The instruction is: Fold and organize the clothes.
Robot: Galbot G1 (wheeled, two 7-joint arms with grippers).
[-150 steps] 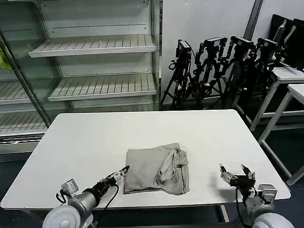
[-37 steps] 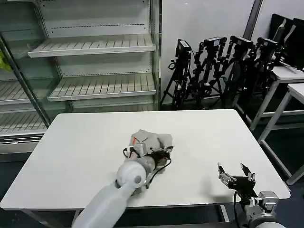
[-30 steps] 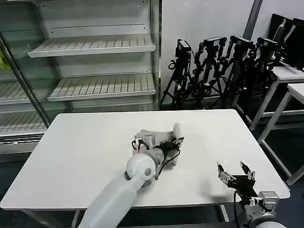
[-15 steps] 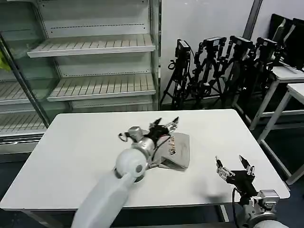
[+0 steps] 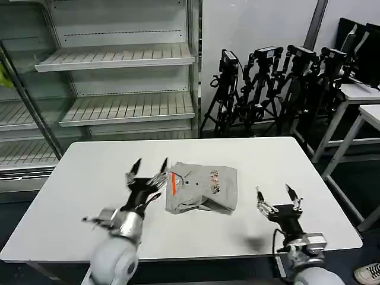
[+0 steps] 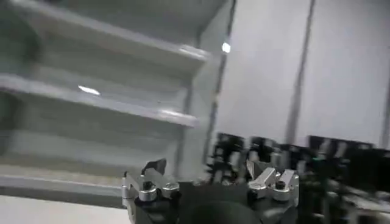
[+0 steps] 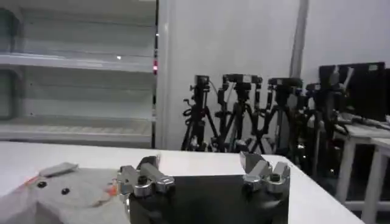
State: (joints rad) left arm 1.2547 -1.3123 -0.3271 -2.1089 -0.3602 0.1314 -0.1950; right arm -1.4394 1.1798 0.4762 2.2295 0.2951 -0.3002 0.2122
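Near the table's (image 5: pixel 83 178) front edge, the left gripper (image 5: pixel 148 169) is hovering with fingers spread, holding nothing, just beside the folded T-shirt (image 5: pixel 202 189). The right gripper (image 5: pixel 276 198) is waiting released toward the front right corner. Lying mid-table, the shirt looks light and limp; pinching a doubled edge seems best.
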